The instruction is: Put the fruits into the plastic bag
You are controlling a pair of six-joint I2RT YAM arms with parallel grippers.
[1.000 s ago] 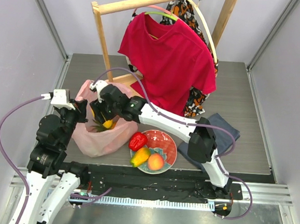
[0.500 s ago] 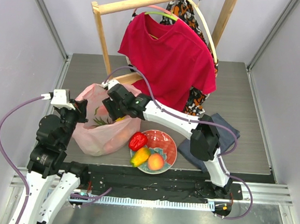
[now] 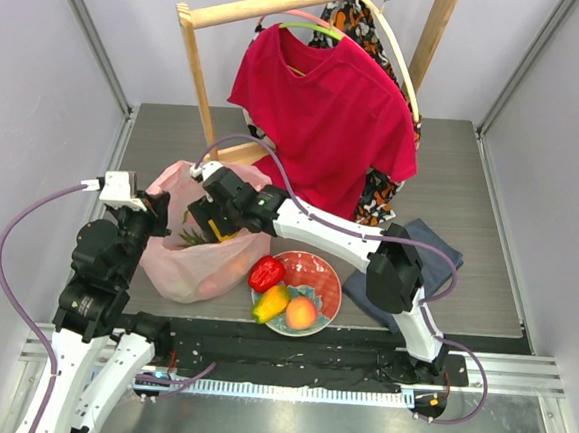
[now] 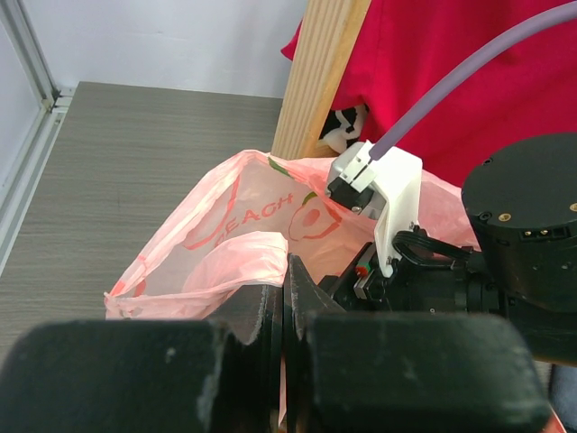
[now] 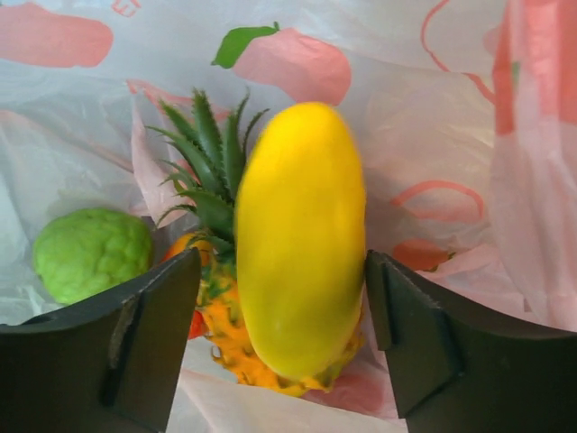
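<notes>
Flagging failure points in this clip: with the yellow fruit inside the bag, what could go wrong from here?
1. The left end effector pinches a thin fold at the rim of the plastic bag; a slip could collapse the mouth, with three fruits waiting on the plate.
2. Film crowds the right end effector around the yellow fruit; withdrawing may snag and drag the bag.

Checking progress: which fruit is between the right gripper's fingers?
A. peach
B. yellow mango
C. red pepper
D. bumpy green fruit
B: the right wrist view shows the yellow mango within the open right gripper, over the pineapple inside the plastic bag.
</notes>
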